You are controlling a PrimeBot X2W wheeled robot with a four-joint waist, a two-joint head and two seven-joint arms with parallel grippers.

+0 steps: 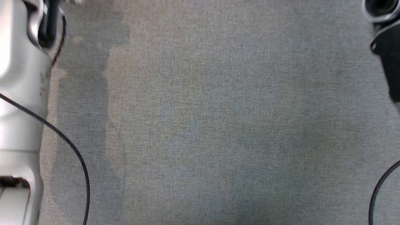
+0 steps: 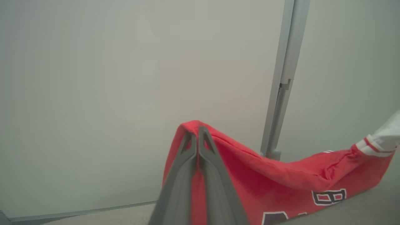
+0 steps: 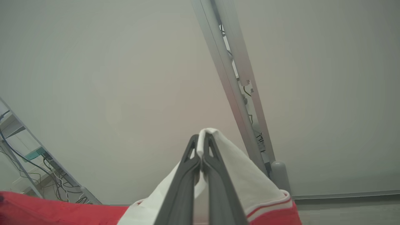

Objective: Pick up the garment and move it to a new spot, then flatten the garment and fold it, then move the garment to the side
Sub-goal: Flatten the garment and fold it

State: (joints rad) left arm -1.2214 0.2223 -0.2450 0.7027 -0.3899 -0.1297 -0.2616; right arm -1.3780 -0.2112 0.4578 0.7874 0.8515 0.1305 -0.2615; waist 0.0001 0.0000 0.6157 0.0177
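Pale wall (image 2: 93, 78) and a metal post (image 2: 282, 78) behind, grey table (image 1: 200, 112) below, and the red garment (image 2: 265, 175) is held up between the 2 arms: the left pincer (image 2: 197, 132) is clamped tight on a red edge, the right pincer (image 3: 202, 142) pinched on the white sleeve (image 3: 240, 168). To carry it well, I'd keep both grips firm and the 2 pincers apart and level, so the cloth hangs stretched and can be lowered evenly onto the new spot. Both arms reach forward, the pale left forearm (image 1: 18, 93) along the table's left side, fingers pointing toward the wall.
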